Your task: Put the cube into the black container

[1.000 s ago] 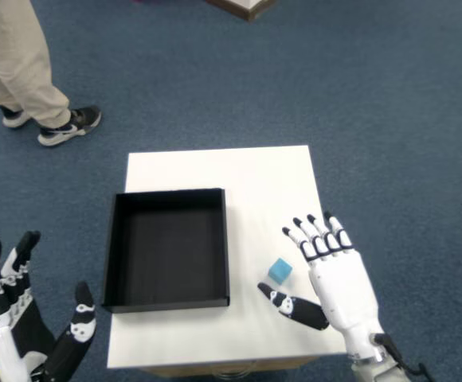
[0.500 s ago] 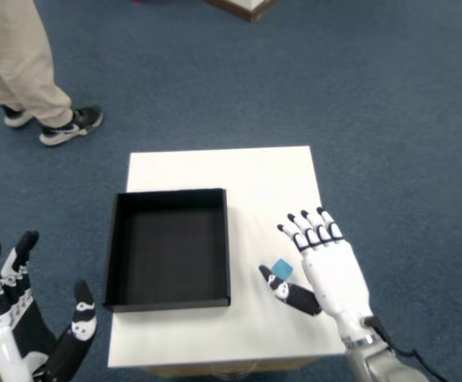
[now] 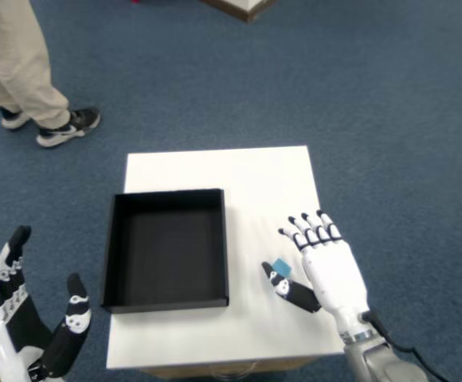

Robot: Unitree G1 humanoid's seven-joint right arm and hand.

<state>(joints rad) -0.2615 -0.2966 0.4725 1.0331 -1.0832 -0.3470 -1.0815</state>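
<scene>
The robot's white right hand with black finger joints (image 3: pixel 326 267) has crept left and a little nearer the small light-blue cube (image 3: pixel 281 267) since a second ago; back then the cube sat in clear view between thumb and fingers, and now the thumb tip touches or overlaps its near edge. The four fingers are extended and close together, pointing away toward the far side of the table, with the thumb stretched out to the left. The hand is open and I cannot see it gripping anything; the cube rests on the white square tabletop (image 3: pixel 255 175), just right of the shallow black square container (image 3: pixel 167 247), and has barely shifted from where it lay.

The container has not moved and holds nothing. The left hand (image 3: pixel 24 318), at the near left off the table's edge, has shifted slightly left in view, fingers spread. At the far left a person in beige trousers (image 3: pixel 12 60) and dark sneakers with white soles (image 3: pixel 68 127) stands on the blue carpet (image 3: pixel 374 103), as before.
</scene>
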